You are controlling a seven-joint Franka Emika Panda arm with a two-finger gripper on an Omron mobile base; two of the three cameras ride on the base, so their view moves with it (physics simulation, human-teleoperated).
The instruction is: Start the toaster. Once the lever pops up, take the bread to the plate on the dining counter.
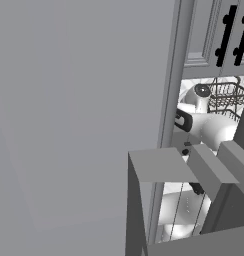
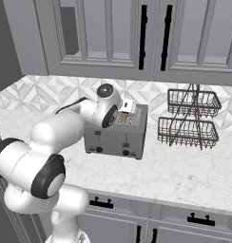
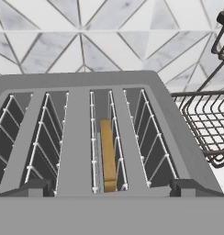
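Note:
The grey toaster point(image 2: 119, 134) stands on the marble worktop against the tiled wall. In the hand view I look down into its slots point(image 3: 107, 137), and the tan bread point(image 3: 107, 153) stands on edge low in the second slot from the right. My gripper point(image 3: 111, 188) hovers just above the toaster's near edge, open wide, with one dark fingertip point(image 3: 33, 187) at each side and nothing between them. In the right base view the hand point(image 2: 126, 106) sits over the toaster's top. I cannot make out the lever. The plate and the dining counter are out of view.
A two-tier black wire basket point(image 2: 191, 118) stands right of the toaster, close to the hand point(image 3: 203, 124). Grey upper cabinets with black handles point(image 2: 142, 38) hang overhead. A tall grey panel point(image 1: 79, 115) blocks most of the left base view.

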